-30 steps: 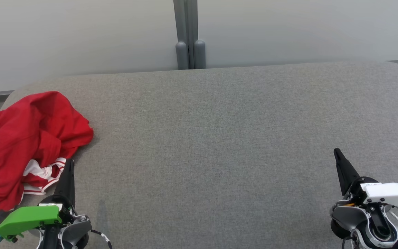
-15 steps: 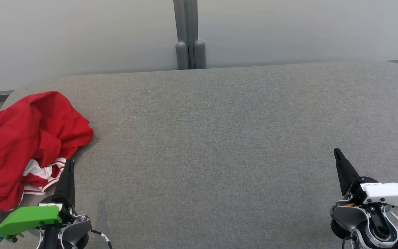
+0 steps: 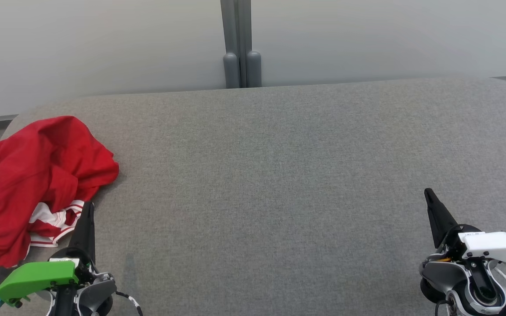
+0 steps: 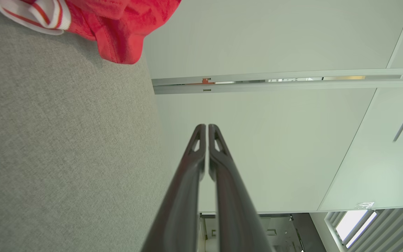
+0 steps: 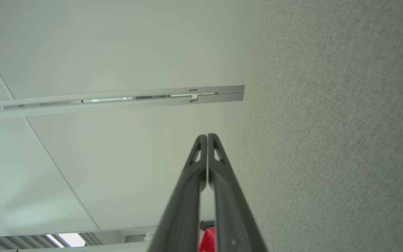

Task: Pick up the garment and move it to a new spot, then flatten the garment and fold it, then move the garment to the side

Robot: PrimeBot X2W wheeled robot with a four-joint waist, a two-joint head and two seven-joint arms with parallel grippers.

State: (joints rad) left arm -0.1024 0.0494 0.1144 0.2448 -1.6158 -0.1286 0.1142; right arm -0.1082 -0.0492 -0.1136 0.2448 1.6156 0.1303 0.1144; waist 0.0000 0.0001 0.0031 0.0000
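A crumpled red garment (image 3: 37,175) with white striped trim lies bunched at the left end of the grey padded table (image 3: 279,175), partly over its left edge. Its red hem and trim also show in the left wrist view (image 4: 117,28) at the top. My left gripper (image 3: 88,205) is shut and empty, its tip just right of the garment's white trim. In the left wrist view the left gripper (image 4: 206,126) has both fingers pressed together. My right gripper (image 3: 428,192) rests shut and empty at the lower right, far from the garment; its fingers (image 5: 206,136) meet at the tips.
A pale wall (image 3: 103,44) with a grey vertical post (image 3: 237,44) runs behind the table. The table's rounded corners lie at the far left and far right.
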